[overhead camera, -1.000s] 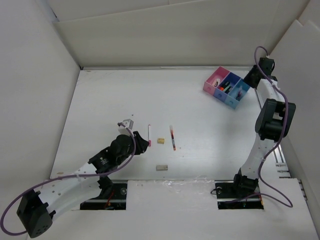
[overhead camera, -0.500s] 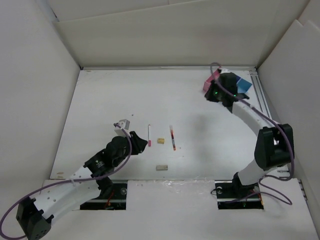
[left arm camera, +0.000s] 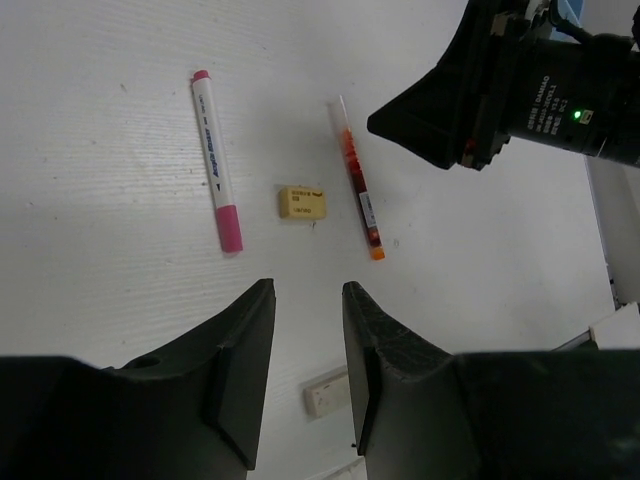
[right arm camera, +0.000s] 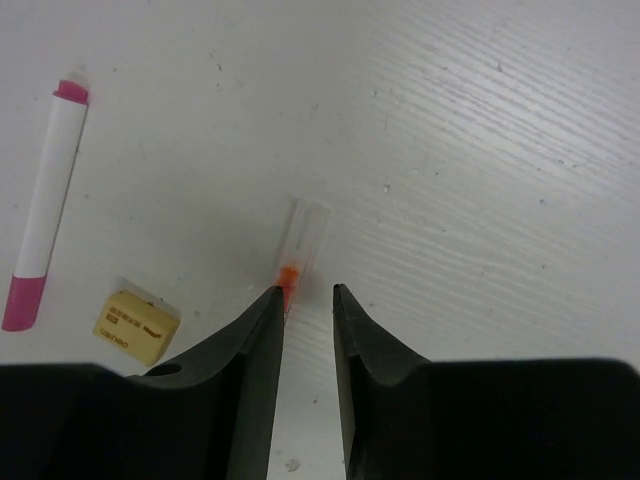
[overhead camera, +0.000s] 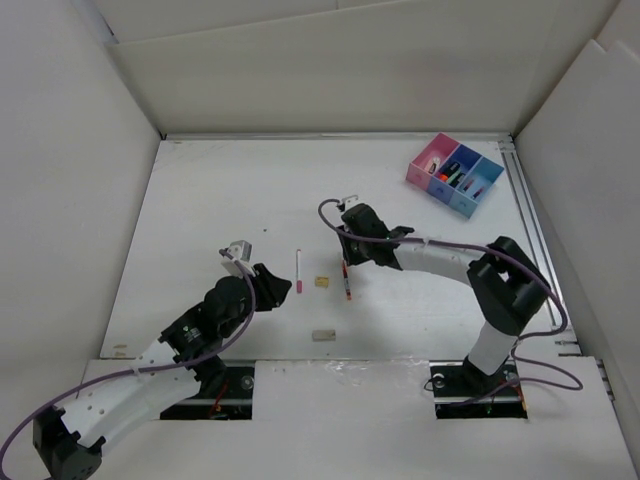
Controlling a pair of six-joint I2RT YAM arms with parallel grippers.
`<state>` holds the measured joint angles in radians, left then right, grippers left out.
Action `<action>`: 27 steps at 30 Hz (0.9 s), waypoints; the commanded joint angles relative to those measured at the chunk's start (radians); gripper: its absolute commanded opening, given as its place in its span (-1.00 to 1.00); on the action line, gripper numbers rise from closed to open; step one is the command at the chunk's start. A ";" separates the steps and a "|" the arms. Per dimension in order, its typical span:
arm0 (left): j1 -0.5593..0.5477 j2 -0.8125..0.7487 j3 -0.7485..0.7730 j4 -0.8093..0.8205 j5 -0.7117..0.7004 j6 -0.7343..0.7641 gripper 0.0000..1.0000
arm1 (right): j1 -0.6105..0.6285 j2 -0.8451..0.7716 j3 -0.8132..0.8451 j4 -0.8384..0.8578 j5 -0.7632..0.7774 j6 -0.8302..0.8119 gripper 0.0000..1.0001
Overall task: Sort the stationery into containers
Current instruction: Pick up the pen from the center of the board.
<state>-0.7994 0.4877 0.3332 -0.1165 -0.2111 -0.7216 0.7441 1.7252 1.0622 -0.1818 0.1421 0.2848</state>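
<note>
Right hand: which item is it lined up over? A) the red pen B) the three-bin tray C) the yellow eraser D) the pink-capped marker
A: in the right wrist view, the right hand has its fingers either side of the clear end of the red pen, with the eraser and marker off to one side.

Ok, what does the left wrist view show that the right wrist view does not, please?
Only the left wrist view: the whole red pen, a pale eraser near its own jaws, and the right arm. Only the right wrist view: how the red pen's clear end lines up with the gap between the right jaws. Both: the pink-capped pen and the yellowish eraser.
</note>
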 commanded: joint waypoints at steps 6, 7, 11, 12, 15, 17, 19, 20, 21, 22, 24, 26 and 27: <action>-0.004 -0.015 0.009 0.001 -0.011 -0.006 -0.41 | 0.089 0.102 0.042 -0.027 0.125 0.027 -0.33; -0.004 -0.015 0.009 0.001 -0.011 -0.006 -0.41 | 0.101 0.102 0.042 -0.027 0.134 0.036 -0.33; -0.004 -0.015 0.009 0.001 -0.011 -0.006 -0.41 | 0.110 0.111 0.051 -0.036 0.143 0.045 -0.33; -0.004 -0.015 0.009 0.001 -0.011 -0.006 -0.41 | 0.110 0.111 0.051 -0.036 0.155 0.045 -0.33; -0.004 -0.015 0.009 0.001 -0.011 -0.006 -0.41 | 0.110 0.120 0.051 -0.047 0.168 0.054 -0.44; -0.004 -0.024 0.009 0.001 -0.011 -0.006 -0.41 | 0.110 0.120 0.051 -0.047 0.168 0.063 -0.65; -0.004 -0.024 0.009 0.001 -0.011 -0.006 -0.41 | 0.110 0.131 0.042 -0.047 0.168 0.063 -0.76; -0.004 -0.024 0.009 0.001 -0.011 -0.006 -0.41 | 0.110 0.131 0.042 -0.047 0.168 0.063 -0.85; -0.004 -0.024 0.009 0.001 -0.011 -0.006 -0.41 | 0.110 0.122 0.042 -0.047 0.168 0.063 -0.85; -0.004 -0.024 0.009 0.001 -0.011 -0.006 -0.41 | 0.100 0.111 0.042 -0.047 0.168 0.063 -0.85; -0.004 -0.024 0.009 0.001 -0.011 -0.006 -0.41 | 0.069 0.064 0.042 -0.047 0.168 0.063 -0.85; -0.004 -0.024 0.009 0.001 -0.011 -0.006 -0.41 | 0.031 0.002 0.064 -0.047 0.157 0.038 -0.85; -0.004 -0.015 0.009 0.001 -0.011 -0.006 -0.41 | 0.005 -0.019 0.064 -0.047 0.148 0.027 -0.85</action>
<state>-0.7990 0.4732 0.3332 -0.1253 -0.2138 -0.7227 0.8135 1.8084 1.0863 -0.2207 0.2806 0.3313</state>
